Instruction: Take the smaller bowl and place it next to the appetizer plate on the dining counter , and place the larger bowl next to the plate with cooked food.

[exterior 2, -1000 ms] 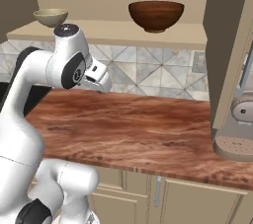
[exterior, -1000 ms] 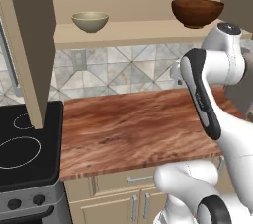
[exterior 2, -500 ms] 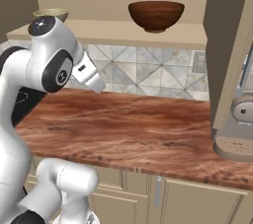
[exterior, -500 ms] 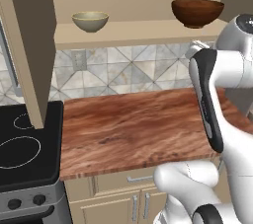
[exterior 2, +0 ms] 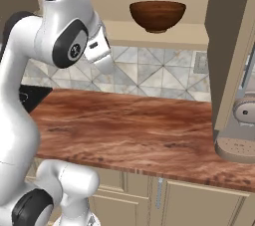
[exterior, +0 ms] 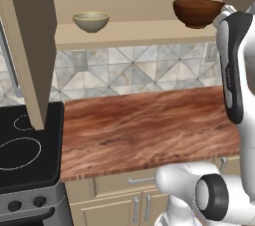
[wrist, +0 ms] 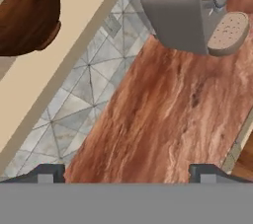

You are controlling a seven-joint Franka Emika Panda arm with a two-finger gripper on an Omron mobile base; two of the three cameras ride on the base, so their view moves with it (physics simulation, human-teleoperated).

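Here the tool (wrist: pixel 126 173) hangs spread and empty, the larger bowl (wrist: pixel 24 13) on the shelf (wrist: pixel 64 60) well apart.

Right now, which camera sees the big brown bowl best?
The right base view: the larger bowl sits whole and unblocked on the shelf. In the left base view the arm covers its right edge. The hand view catches just a cropped, tilted part.

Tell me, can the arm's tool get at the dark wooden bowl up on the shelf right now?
Probably yes. The larger bowl sits alone on the open shelf with nothing in front of it, and the tool is open, with the bowl at the edge of the hand view. It still has to turn toward it.
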